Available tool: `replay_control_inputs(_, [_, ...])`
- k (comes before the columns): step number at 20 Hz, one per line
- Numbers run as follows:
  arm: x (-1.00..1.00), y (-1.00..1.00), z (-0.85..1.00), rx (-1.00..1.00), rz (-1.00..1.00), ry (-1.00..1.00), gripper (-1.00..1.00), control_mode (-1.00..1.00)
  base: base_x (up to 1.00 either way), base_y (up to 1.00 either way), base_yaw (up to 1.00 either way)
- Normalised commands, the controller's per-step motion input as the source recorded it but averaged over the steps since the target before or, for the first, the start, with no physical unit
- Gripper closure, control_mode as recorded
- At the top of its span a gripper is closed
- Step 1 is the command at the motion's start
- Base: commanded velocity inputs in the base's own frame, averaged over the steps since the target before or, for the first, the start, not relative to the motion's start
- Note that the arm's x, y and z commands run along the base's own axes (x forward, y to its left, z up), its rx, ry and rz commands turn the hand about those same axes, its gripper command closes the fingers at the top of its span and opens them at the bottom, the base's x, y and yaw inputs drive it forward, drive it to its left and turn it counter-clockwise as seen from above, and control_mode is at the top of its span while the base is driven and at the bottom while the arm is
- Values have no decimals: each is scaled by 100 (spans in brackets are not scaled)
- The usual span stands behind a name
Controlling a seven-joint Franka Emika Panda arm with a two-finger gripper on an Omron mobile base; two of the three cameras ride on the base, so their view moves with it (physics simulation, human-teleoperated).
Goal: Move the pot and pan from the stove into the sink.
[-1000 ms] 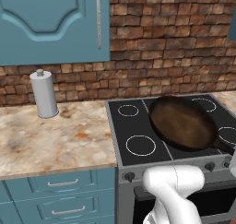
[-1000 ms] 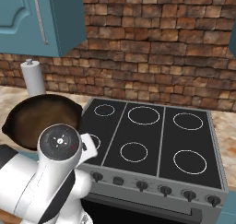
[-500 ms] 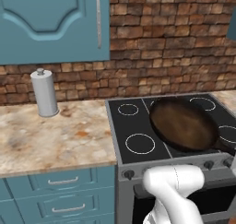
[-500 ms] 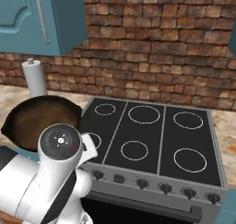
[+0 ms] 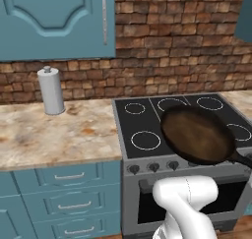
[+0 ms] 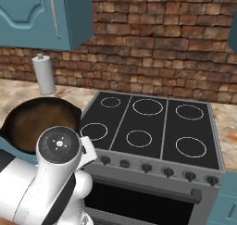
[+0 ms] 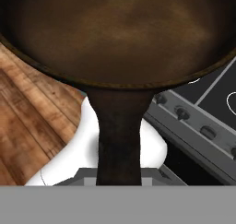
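Brick wall and blue cabinets fill the upper part of the left base view; a marbled counter with a white paper towel roll (image 5: 51, 91) lies at left. At centre right, the pan (image 5: 198, 134) hangs above the front right of the stove (image 5: 133, 127), clear of the glass. It is shallow and round, brown inside, with a dark rim. Judgement: rigid, fairly heavy metal, front-loaded when taken by the handle, so expect droop.

Right base view: the pan (image 6: 39, 122) sits at lower left, over the counter edge beside the stove (image 6: 152, 127), partly behind the white arm. All six burner rings are bare.

Hand view: the long dark handle (image 7: 119, 135) runs from the bottom edge up to the bowl. The gripper (image 7: 119, 179) is clenched on the handle near its end. Judgement: a grip closer to the bowl would reduce leverage.
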Motion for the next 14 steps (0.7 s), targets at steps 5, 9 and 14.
replay_control_inputs(5, [0, 0, 0, 0, 0, 0, 100, 100, -13, -9, 27])
replay_control_inputs(9, [0, 0, 0, 0, 0, 0, 100, 100, -27, -11, 41])
replay_control_inputs(14, [0, 0, 0, 0, 0, 0, 100, 100, -28, -9, 43])
